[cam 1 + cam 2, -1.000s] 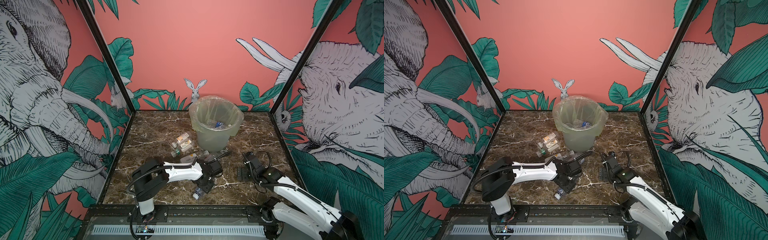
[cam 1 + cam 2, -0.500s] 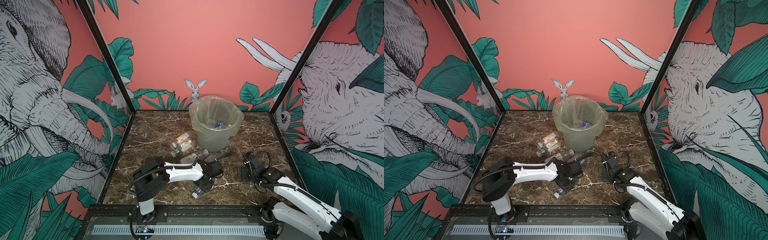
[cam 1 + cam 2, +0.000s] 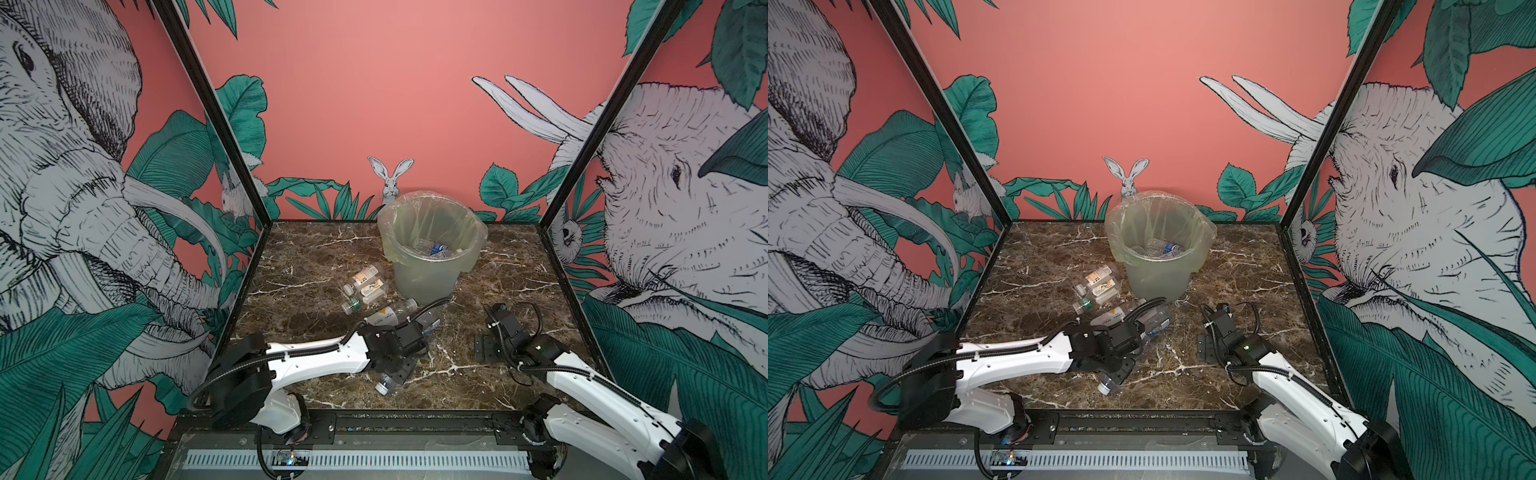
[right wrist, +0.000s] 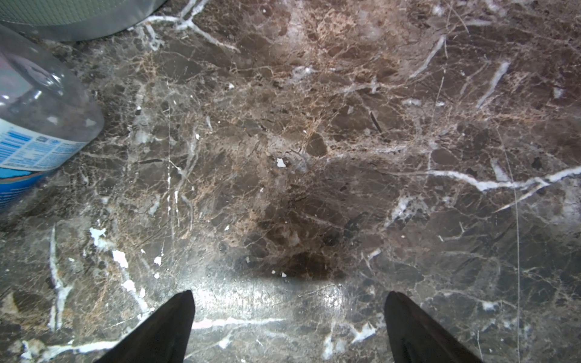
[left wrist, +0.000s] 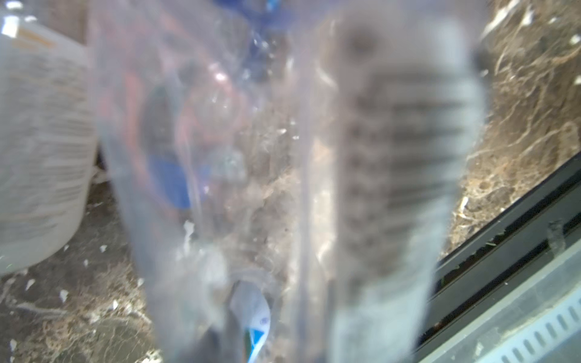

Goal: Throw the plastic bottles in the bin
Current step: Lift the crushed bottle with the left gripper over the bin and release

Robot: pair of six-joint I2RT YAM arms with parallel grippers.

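My left gripper is low over the marble floor near the front middle, shut on a small clear plastic bottle whose white cap points toward the front rail. In the left wrist view this bottle is a blur that fills the frame and hides the fingers. The bin stands at the back middle with several bottles inside. More bottles lie on the floor left of the bin. My right gripper rests open on the floor, empty.
A white-labelled bottle and a blue-labelled bottle lie just behind my left wrist. The bin's base shows in the right wrist view. The black front rail runs close by. Patterned walls enclose the floor.
My left gripper has closed on the bottle near the front and drawn it slightly to the left. The right arm has not moved.
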